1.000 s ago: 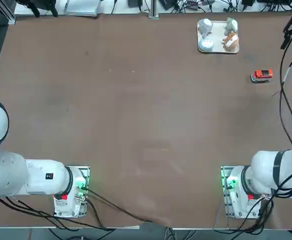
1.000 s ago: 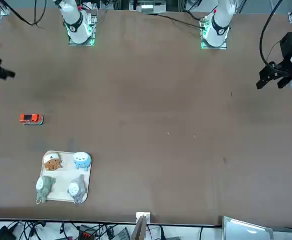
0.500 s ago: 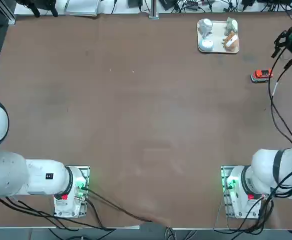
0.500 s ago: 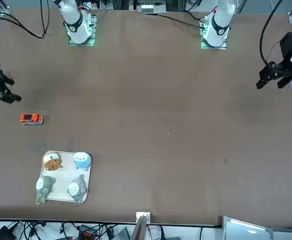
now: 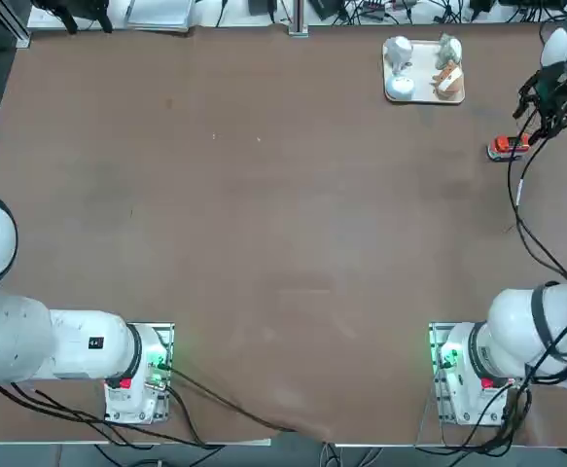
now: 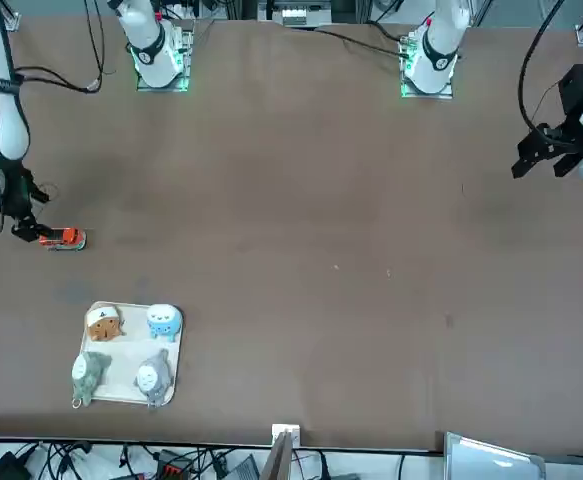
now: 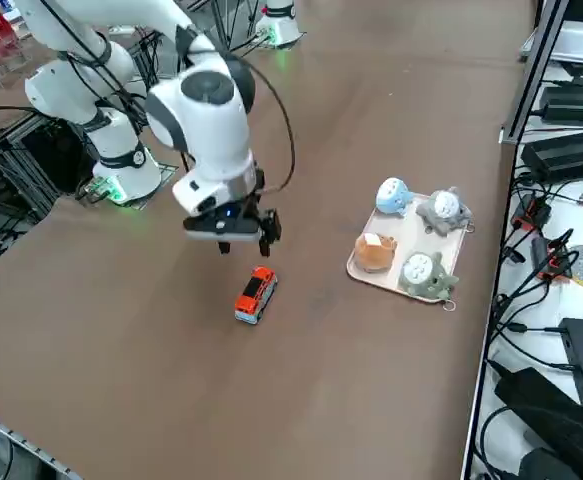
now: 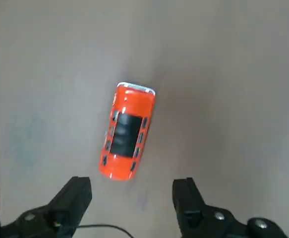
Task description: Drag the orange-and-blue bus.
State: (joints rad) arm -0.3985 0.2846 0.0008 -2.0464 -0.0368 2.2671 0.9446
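The orange-and-blue bus (image 7: pixel 257 295) is located on the bare bench (image 7: pixel 171 370), upright on its wheels, apart from the pale tray (image 7: pixel 364 277) and the figurines (image 7: pixel 375 252) carried on it. In the top view, the bus lies on the robot's right side of the bench, nearer the robot than the tray and farther to the right.

The right gripper (image 8: pixel 132 191) is positioned above the bench close to the bus. Its fingers are spread wide and nothing is grasped; in the wrist view, the whole roof of the bus is seen beyond the fingertips, in line with the gap between them.

The task is judged to be at the approach stage. Placement of the arm near the bus is accomplished. Contact is not evident, and no part of the drag can be confirmed as done. Still to be completed, by judgement, are final alignment over the bus, lowering, engagement of the body by the fingers, the drag along the bench surface, and release. No destination for the drag is specified.
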